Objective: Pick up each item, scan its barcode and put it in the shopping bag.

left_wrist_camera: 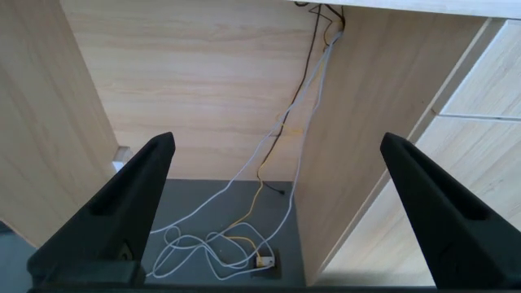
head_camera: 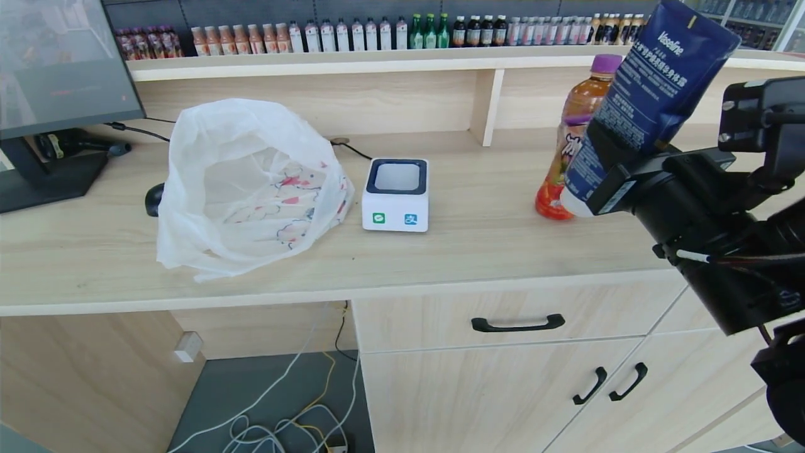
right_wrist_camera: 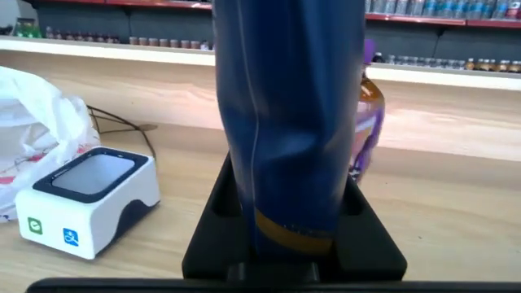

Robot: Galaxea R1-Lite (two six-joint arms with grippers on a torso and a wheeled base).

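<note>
Jaws of the right gripper [head_camera: 615, 181] clench the blue pouch [head_camera: 654, 88], right of the barcode scanner [head_camera: 396, 195]; the left gripper [left_wrist_camera: 277, 199] has its jaws wide apart

shopping bag [head_camera: 245, 182] 1 | scanner [head_camera: 396, 196] 1 | blue pouch [head_camera: 654, 82] 1 | juice bottle [head_camera: 569, 119] 1 (on the counter [head_camera: 478, 251]) — monitor [head_camera: 63, 63] 1

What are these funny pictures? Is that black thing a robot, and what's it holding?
Yes, a robot with two arms. One picture is from a camera on its head, the other two from cameras on its wrists. On the wooden counter sit a white shopping bag, a small white scanner and an orange drink bottle. The right gripper holds a blue pouch in its fingers above the counter. The left gripper hangs open, low down, facing cables on the floor.
</note>
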